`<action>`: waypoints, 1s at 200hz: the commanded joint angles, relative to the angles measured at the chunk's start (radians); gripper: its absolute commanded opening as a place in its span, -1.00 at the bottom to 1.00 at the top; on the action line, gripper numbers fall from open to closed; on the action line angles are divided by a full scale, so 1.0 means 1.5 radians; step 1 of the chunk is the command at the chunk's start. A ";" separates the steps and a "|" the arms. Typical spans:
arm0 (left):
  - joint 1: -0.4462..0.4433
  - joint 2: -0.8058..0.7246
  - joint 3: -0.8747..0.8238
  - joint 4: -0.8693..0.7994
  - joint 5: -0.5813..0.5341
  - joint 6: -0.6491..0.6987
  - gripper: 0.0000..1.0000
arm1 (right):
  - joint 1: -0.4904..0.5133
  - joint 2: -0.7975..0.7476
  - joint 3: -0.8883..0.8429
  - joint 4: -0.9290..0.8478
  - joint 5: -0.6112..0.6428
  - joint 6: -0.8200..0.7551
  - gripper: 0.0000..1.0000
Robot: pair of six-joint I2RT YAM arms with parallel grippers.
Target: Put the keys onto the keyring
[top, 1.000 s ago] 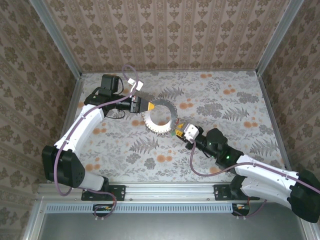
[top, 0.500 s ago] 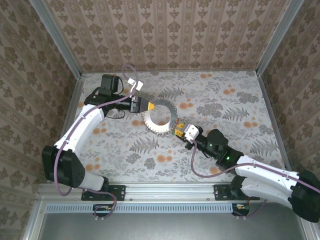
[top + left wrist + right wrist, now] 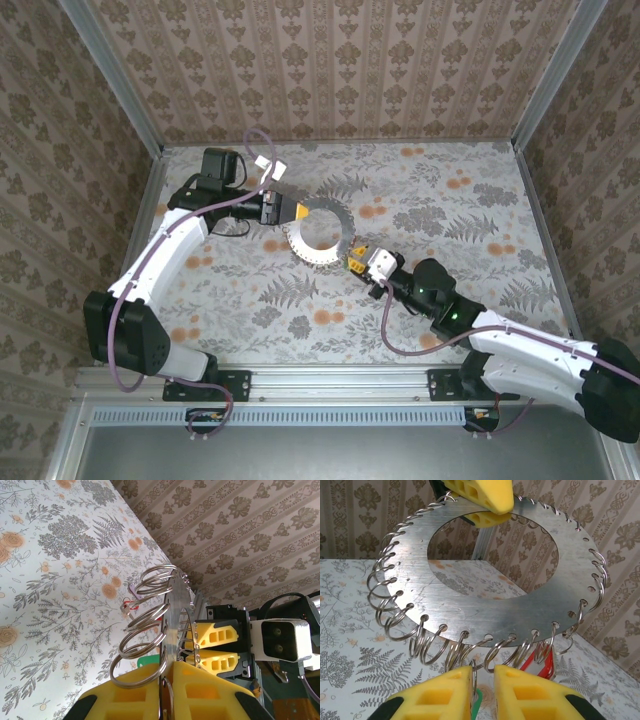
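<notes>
Right gripper (image 3: 483,676) nearer keyring (image 3: 485,616); red key (image 3: 543,662) below

I am working above a tabletop (image 3: 500,220) that is showing grey ferns and orange blossoms. Brown damask-striped walls (image 3: 340,60) are closing in three sides, with aluminium posts (image 3: 110,72) rising at the far corners.

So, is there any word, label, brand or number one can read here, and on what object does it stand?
None can be read.
The keyring is bare metal, with no engraving to see.
The yellow left pincer and right pincer carry no marks.
The wallpaper and the tablecloth show only ornament.
</notes>
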 commanded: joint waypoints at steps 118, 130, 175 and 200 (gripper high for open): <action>-0.004 0.010 0.022 0.000 0.018 0.002 -0.91 | 0.006 0.032 0.018 0.063 0.068 -0.006 -0.58; -0.004 0.010 0.022 -0.001 0.018 0.002 -0.91 | 0.005 0.033 0.016 0.064 0.068 -0.002 -0.59; -0.005 0.006 0.020 0.001 0.017 0.000 -0.92 | 0.005 0.038 0.010 0.065 0.075 0.001 -0.61; -0.007 0.004 0.018 0.000 0.016 0.000 -0.92 | 0.005 0.038 0.008 0.070 0.072 0.002 -0.68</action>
